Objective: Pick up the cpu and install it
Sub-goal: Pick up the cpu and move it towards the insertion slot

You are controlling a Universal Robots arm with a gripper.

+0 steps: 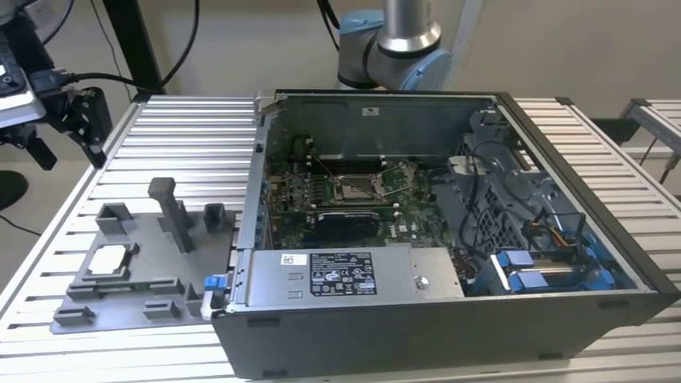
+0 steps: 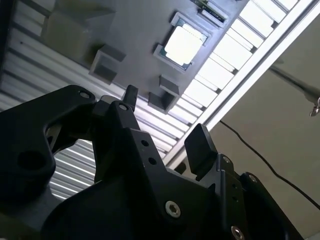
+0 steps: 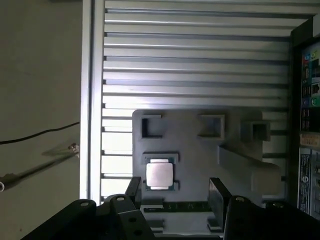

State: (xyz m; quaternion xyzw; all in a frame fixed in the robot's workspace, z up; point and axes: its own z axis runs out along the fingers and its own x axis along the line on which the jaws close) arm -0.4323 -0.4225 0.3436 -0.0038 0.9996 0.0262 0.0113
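The cpu (image 1: 110, 259) is a small pale silver square lying flat in a recess of a grey fixture plate (image 1: 159, 279), at the exterior view's left beside the computer case. It shows in both wrist views, bright and flat in its pocket (image 3: 159, 175) (image 2: 184, 44). My gripper (image 1: 66, 136) hangs well above and beyond the plate's far left side. In both wrist views the gripper (image 3: 175, 192) (image 2: 165, 122) stands open with nothing between its black fingers (image 3: 217, 192). The dark motherboard socket (image 1: 356, 189) sits open inside the case.
The open computer case (image 1: 596, 319) takes up the middle of the ribbed metal table (image 1: 191, 136). A grey power supply box (image 1: 340, 275) lies at its near side. Grey posts and blocks (image 1: 171, 211) rise from the fixture plate. Cables hang at the exterior view's left.
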